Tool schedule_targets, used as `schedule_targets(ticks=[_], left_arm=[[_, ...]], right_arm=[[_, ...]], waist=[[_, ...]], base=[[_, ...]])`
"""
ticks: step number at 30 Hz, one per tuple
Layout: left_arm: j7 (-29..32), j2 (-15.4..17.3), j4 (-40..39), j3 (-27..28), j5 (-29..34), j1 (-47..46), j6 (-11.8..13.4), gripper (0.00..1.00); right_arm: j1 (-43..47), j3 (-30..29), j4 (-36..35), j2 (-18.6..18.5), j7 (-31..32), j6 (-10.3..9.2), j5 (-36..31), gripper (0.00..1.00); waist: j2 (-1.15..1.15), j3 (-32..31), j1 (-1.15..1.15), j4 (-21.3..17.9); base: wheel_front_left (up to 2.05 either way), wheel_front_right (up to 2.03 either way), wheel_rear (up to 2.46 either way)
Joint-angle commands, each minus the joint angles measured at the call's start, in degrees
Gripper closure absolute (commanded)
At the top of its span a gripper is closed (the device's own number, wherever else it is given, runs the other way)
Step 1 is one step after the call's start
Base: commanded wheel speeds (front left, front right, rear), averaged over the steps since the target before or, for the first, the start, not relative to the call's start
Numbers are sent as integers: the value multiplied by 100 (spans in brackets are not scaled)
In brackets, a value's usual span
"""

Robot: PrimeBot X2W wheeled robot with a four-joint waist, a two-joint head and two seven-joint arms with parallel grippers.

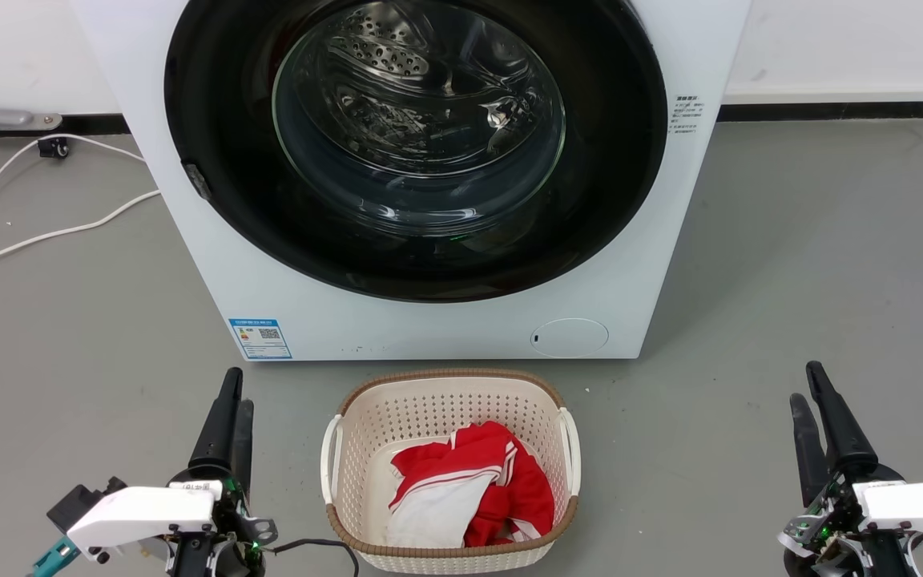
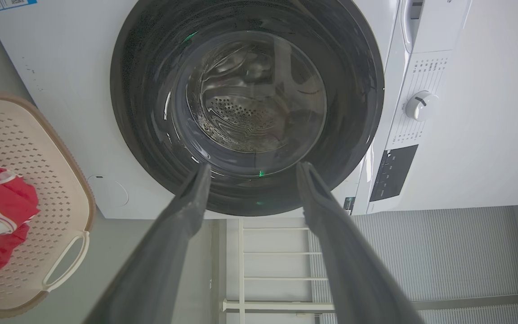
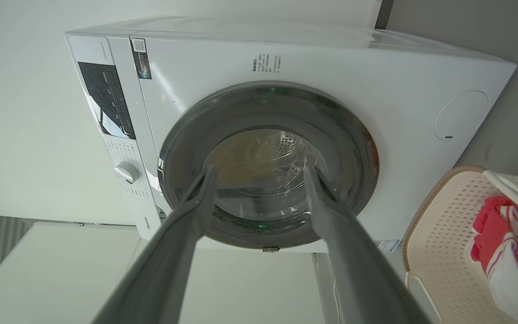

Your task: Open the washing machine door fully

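While the large round glossy black washing machine door, with its clear bulging glass bowl, is sitting shut and flush in the front of the white boxy front-loading washing machine, both arms are hanging low over the grey floor, well apart from it. The left claw is showing a plain gap between its long dark fingers in its wrist view, so it is standing open and holding nothing. The right claw is likewise spread and empty. A cream perforated plastic laundry basket holding a red and white garment is resting between the claws, just before the machine.

The door is looking rigid and fairly heavy, its gloss slippery and its glass fragile — pinching the smooth face is probably offering no hold. A small dark latch tab is sitting on the door's rim at the robot's left, and hooking a finger there is likely the best grip. The latch is probably resisting first, and the door is likely swinging freely once it releases.
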Motion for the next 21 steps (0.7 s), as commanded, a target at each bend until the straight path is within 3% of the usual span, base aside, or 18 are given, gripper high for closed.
schedule_targets(ticks=[1, 7, 21], left_arm=[[-52, 17, -173, -24, 121, -81, -7, 0], [-200, 17, -407, -31, 771, -48, -9, 0], [-512, 18, -795, -15, 2686, 40, -12, 0]], right_arm=[[-37, 19, -164, -14, -55, 1, -135, 0], [20, 66, -362, -13, -205, 1, -842, 0], [156, 212, -914, -11, -518, 1, -3316, 0]], waist=[[0, -3, 0, 1], [0, -18, 0, 5], [0, -41, 0, -3]], base=[[0, 0, 0], [0, 0, 0], [0, 0, 0]])
